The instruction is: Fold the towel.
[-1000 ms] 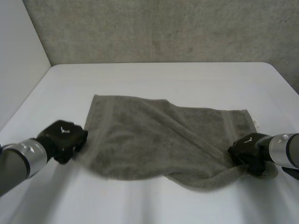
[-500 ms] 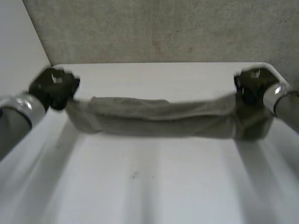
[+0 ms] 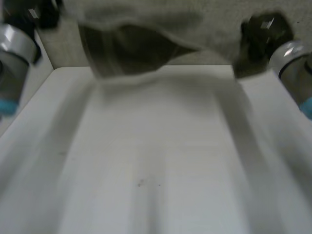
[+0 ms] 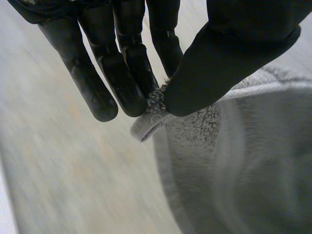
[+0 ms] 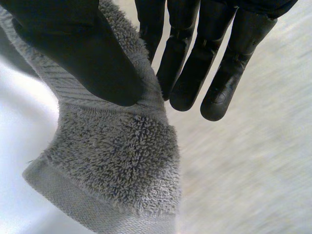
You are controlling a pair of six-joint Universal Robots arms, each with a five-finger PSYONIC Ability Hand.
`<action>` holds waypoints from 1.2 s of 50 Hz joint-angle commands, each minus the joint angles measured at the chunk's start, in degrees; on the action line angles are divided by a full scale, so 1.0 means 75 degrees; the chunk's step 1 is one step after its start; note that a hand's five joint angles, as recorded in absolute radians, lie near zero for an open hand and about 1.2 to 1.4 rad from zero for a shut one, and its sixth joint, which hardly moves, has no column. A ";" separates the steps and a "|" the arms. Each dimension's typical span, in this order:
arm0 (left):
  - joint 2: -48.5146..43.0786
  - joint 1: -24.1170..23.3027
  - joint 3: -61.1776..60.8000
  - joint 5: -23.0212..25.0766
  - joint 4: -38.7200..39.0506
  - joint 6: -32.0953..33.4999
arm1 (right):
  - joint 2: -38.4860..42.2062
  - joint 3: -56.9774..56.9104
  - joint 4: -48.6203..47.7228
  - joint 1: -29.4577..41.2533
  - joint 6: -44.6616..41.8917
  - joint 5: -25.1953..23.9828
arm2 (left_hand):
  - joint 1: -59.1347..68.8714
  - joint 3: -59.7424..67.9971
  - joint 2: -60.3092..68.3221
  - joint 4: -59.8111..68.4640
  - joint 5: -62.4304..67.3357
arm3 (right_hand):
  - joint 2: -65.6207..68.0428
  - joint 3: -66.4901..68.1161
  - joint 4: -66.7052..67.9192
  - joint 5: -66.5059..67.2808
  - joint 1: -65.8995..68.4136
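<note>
**L side.** We are finding the left hand [image 4: 122,63] pinching one corner of the towel [image 4: 234,161] between its thumb and straight fingers. The bite is looking shallow (only the hem tip is sitting between the pads). We are therefore flagging slip as the main risk here: a jerk, or extra pull across the span, could be dragging that corner out and dropping half the cloth.

**Centre.** The towel is hanging in the air between the two hands, clear of the table [image 3: 156,161] and over its far part. It is sagging in the middle, w/ the lower edge dangling unevenly. We are judging that slack laid down like this could be bunching or landing skewed, giving a crooked fold. Hands travelling at unequal height or speed would be causing the same fault.

**R side.** The right hand [image 5: 78,53] is gripping the opposite corner, w/ the thumb pressing the pile against the fingers. More cloth is sitting in this grip than on the L, and the corner flap is hanging below the thumb. We are rating slip risk lower here. The mismatch in grip depth betw. the two sides could, however, be leaving the edges misaligned at lay-down.
</note>
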 commanded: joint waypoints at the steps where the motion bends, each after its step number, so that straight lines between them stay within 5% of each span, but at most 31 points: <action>1: -0.0345 0.0011 -0.2387 0.0908 0.0020 0.1062 | 0.0938 0.1038 0.1829 -0.0014 -0.1845 -0.0560 | 0.1800 0.1371 0.1374 0.1363 0.1485 | 0.1633 0.1572 0.1530 0.1755 0.3266; 8: -0.0312 0.0174 -0.3994 0.0944 -0.0423 0.3091 | 0.1268 0.1449 0.2486 -0.0085 -0.2176 -0.0196 | 0.1800 0.1371 0.1374 0.1363 0.1485 | 0.1633 0.1572 0.1530 0.1755 0.3266; 21: 0.0709 0.0479 -0.4419 0.1085 -0.2207 0.3458 | 0.0775 0.1497 0.4115 -0.0295 -0.2082 -0.0208 | 0.1800 0.1371 0.1374 0.1363 0.1485 | 0.1633 0.1572 0.1530 0.1755 0.3266; 29: 0.0814 0.0362 -0.4278 0.1120 -0.2230 0.3434 | 0.0975 0.1238 0.2181 -0.0577 -0.1941 -0.0009 | 0.1800 0.1371 0.1374 0.1363 0.1485 | 0.1618 0.1558 0.1516 0.1741 0.3251; 31: 0.0814 0.0362 -0.4220 0.1108 -0.2230 0.3434 | 0.0870 0.1495 0.1201 -0.0670 -0.1650 -0.0020 | 0.1800 0.1371 0.1374 0.1363 0.1485 | -0.1342 -0.1402 -0.1444 -0.1219 0.0291; 32: 0.0814 0.0362 -0.4173 0.1120 -0.2195 0.3423 | 0.0869 0.1496 0.1197 -0.0671 -0.1648 -0.0020 | 0.1800 0.1371 0.1374 0.1363 0.1485 | -0.1365 -0.1425 -0.1467 -0.1242 0.0269; 33: 0.0802 0.0374 -0.4115 0.1120 -0.2172 0.3423 | 0.0823 0.1577 0.0930 -0.0694 -0.1509 0.0038 | 0.1800 0.1371 0.1374 0.1363 0.1485 | -0.4451 -0.4512 -0.4554 -0.4329 -0.2818; 34: 0.0802 0.0374 -0.4114 0.1120 -0.2171 0.3423 | 0.0822 0.1578 0.0928 -0.0694 -0.1508 0.0038 | 0.1800 0.1371 0.1374 0.1363 0.1485 | -0.4482 -0.4542 -0.4585 -0.4360 -0.2849; 36: 0.0721 0.0374 -0.3951 0.1108 -0.2067 0.3399 | 0.0706 0.1706 0.0869 -0.0729 -0.1181 0.0097 | 0.1800 0.1371 0.1374 0.1363 0.1485 | -0.7369 -0.7429 -0.7471 -0.7246 -0.5735; 45: 0.0345 0.0479 -0.3646 0.1026 -0.1503 0.3388 | -0.0666 0.2961 0.0799 -0.1022 -0.0254 0.0179 | 0.1800 0.1371 0.1374 0.1363 0.1485 | -0.6860 -0.6920 -0.6962 -0.6737 -0.5226; 50: 0.0193 0.0503 -0.3587 0.1038 -0.1457 0.3376 | -0.1624 0.4351 0.0869 -0.1057 -0.0207 0.0004 | 0.1800 0.1371 0.1374 0.1363 0.1485 | -0.3995 -0.4056 -0.4098 -0.3873 -0.2362; 53: 0.0158 0.0503 -0.3610 0.1038 -0.1457 0.3376 | -0.1965 0.5044 0.0834 -0.1046 -0.0172 -0.0265 | 0.1800 0.1371 0.1374 0.1363 0.1485 | -0.3720 -0.3781 -0.3823 -0.3598 -0.2087; 60: 0.0134 0.0491 -0.3646 0.1038 -0.1457 0.3364 | -0.2002 0.6102 -0.0279 -0.0975 0.0402 -0.0583 | 0.1800 0.1371 0.1374 0.1363 0.1485 | -0.3047 -0.3107 -0.3150 -0.2925 -0.1414</action>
